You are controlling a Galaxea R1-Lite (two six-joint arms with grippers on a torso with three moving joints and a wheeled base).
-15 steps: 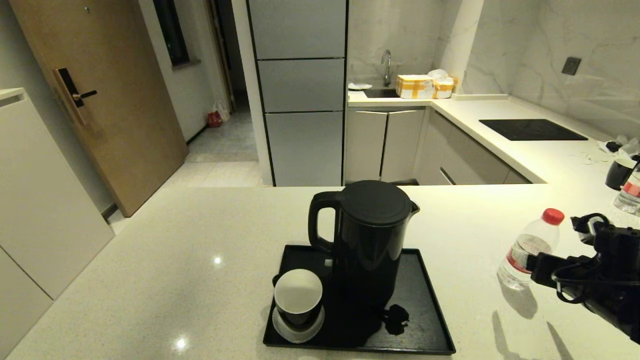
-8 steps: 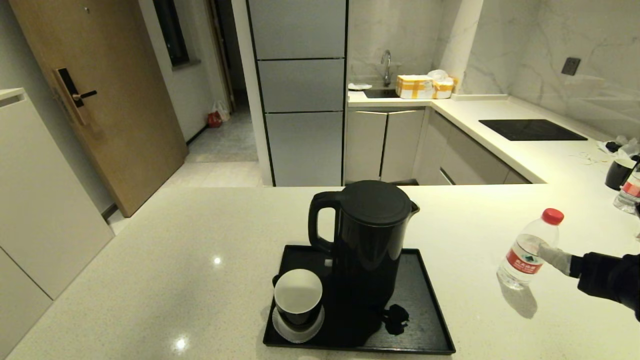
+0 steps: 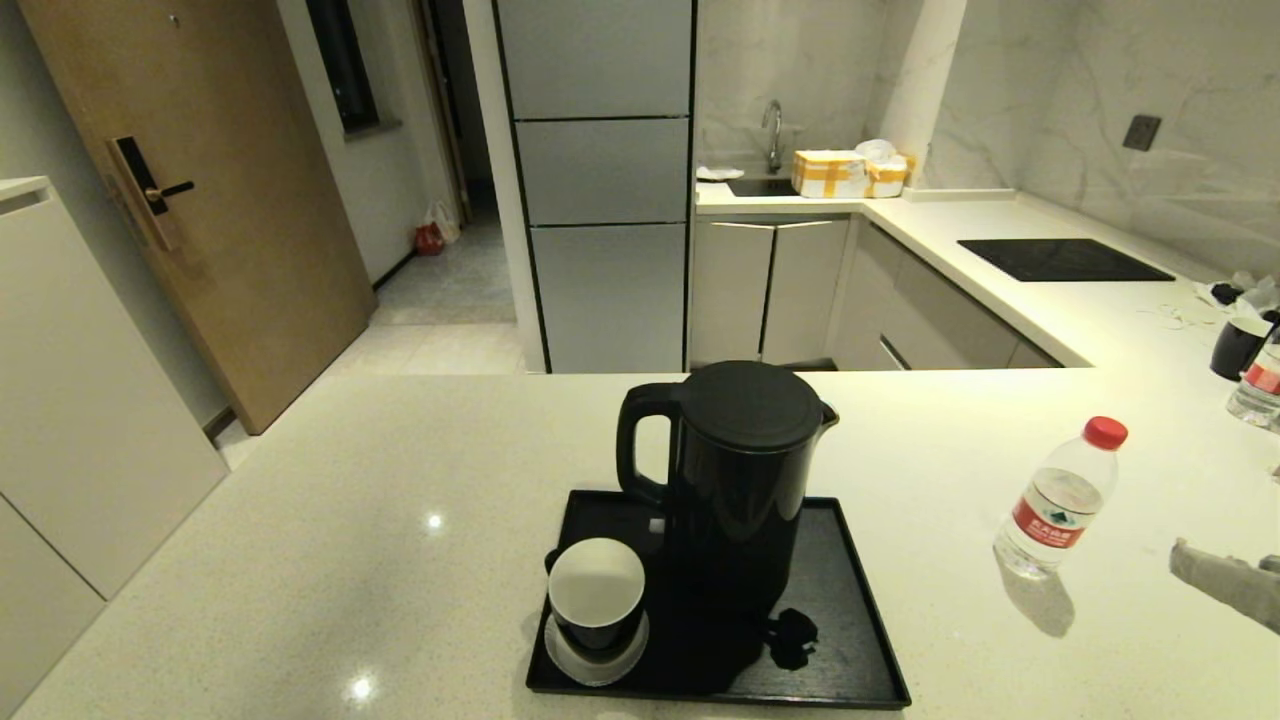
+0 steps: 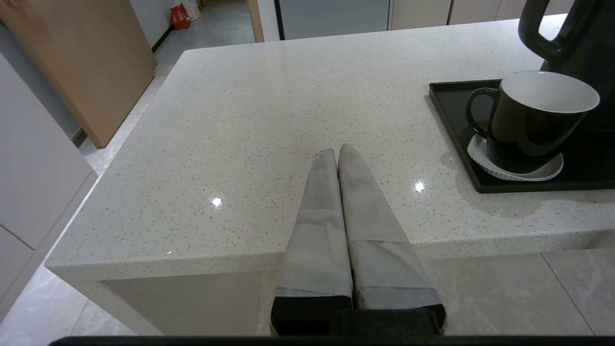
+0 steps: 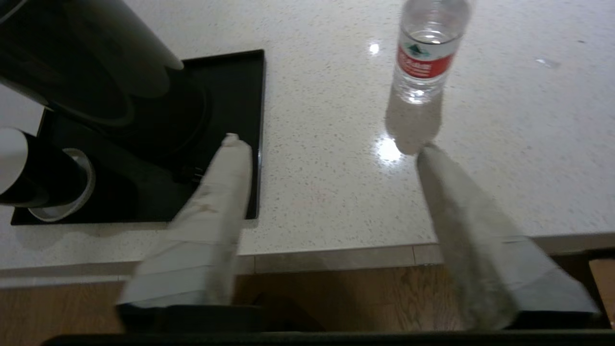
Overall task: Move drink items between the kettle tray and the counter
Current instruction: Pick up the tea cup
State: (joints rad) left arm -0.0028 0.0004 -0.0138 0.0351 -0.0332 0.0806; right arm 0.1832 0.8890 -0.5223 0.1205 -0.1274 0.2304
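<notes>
A: Where do you have the bottle?

B: Your water bottle [image 3: 1055, 500] stands upright on the desk [image 3: 350, 560], right of the tray [image 3: 850, 640] and apart from it, red cap on top. Nothing touches it.

A: And your right claw?

B: The right claw [image 5: 331, 154] hovers high over the near desk edge, released, its fingers [image 5: 216, 192] spread wide. In the right wrist view the bottle [image 5: 427, 53] stands beyond the fingertips, clear of both. One finger overlaps the tray's corner in that view; it does not touch it. In the head view only a grey finger [image 3: 1225, 580] shows at the right border.

A: Your cup?

B: The cup [image 3: 597, 595] sits on the saucer [image 3: 560, 655] at the tray's near left corner, just beside the kettle [image 3: 740, 470], handle turned left.

A: Left claw?

B: The left claw [image 4: 338, 154] is clenched, fingers pressed together with nothing between, over the near desk edge left of the tray, well apart from the cup [image 4: 533, 120].
</notes>
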